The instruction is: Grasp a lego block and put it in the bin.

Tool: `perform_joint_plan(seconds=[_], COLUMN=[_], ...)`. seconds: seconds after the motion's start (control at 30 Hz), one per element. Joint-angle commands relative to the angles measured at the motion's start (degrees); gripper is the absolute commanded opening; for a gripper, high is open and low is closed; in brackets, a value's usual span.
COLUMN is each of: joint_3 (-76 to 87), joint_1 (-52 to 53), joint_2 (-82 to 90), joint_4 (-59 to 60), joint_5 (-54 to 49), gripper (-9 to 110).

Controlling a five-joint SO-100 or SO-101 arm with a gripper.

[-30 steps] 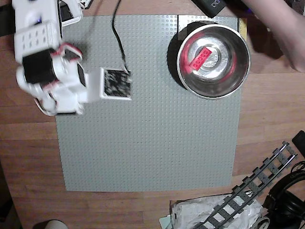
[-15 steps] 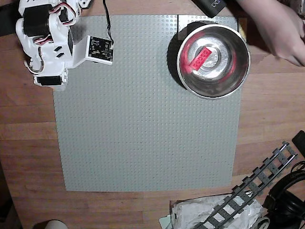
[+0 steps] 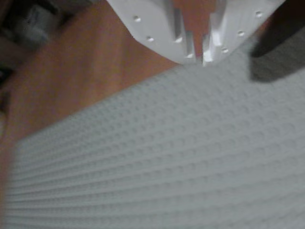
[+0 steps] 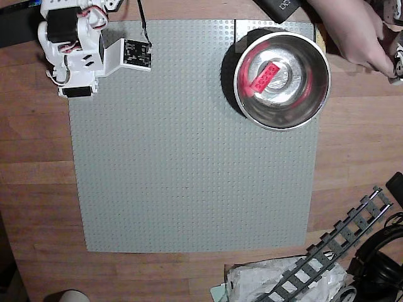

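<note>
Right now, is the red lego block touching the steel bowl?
Touching. The overhead view shows the red lego block lying on the flat bottom inside the steel bowl, with the gripper far away at the baseplate's opposite corner.

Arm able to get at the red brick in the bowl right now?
Probably yes: the lego block lies uncovered in the open-topped bin, nothing above it. The gripper is folded back at the baseplate's far corner.

Hobbyist home workspace: wooden surface (image 4: pixel 38 189) carrying a grey studded baseplate (image 4: pixel 189 157), toy train track (image 4: pixel 334 251), black headphones (image 4: pixel 384 251), crumpled plastic bag (image 4: pixel 252 280); a person's hand (image 4: pixel 352 31) at the edge.
</note>
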Motion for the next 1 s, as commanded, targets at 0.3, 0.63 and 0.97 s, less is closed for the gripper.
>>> perform_joint_plan(seconds=[0.3,0.63,0.97], joint_3=[1.76,1.32,1.32], joint_1=[-3.96,-6.86,-6.24], joint_2=[1.32,1.14,1.32], joint_4=[1.41,2.81,2.90], joint_5=[-1.23,-1.32,-0.88], gripper=[0,0,0])
